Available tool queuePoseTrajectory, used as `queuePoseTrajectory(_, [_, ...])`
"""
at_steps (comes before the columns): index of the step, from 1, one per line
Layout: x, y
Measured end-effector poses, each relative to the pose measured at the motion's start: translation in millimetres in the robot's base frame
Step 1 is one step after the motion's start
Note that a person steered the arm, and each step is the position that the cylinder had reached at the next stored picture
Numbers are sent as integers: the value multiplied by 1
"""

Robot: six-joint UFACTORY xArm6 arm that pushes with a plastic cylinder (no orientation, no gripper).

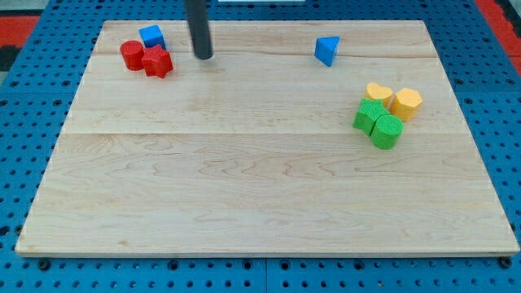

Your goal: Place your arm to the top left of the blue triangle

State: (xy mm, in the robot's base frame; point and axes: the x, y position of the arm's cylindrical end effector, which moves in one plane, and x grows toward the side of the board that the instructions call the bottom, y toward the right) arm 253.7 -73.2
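Landmark: blue triangle (326,50), near the view's top edge of the wooden counter (244,187), right of centre. My tip (203,57) touches the counter well to the view's left of the blue triangle, at about the same height in the view; bare wood lies between them. The rod rises straight up out of the view's top. No pincer on this arm, only the rod, so nothing is held.

Farther to the view's left of the triangle, past my tip: blue cube (152,37), red cylinder (131,54) and red star-like block (158,61), bunched together and touching.

To the view's lower right of the triangle: two yellow blocks (378,92) (406,103), shapes unclear, touching side by side, with green star-like block and green cylinder (387,130) just below them, all in one cluster.
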Motion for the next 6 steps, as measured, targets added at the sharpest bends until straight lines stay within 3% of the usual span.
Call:
queuePoseTrajectory(2, [-42,15])
queuePoseTrajectory(5, [-61,184])
queuePoseTrajectory(6, [-46,232])
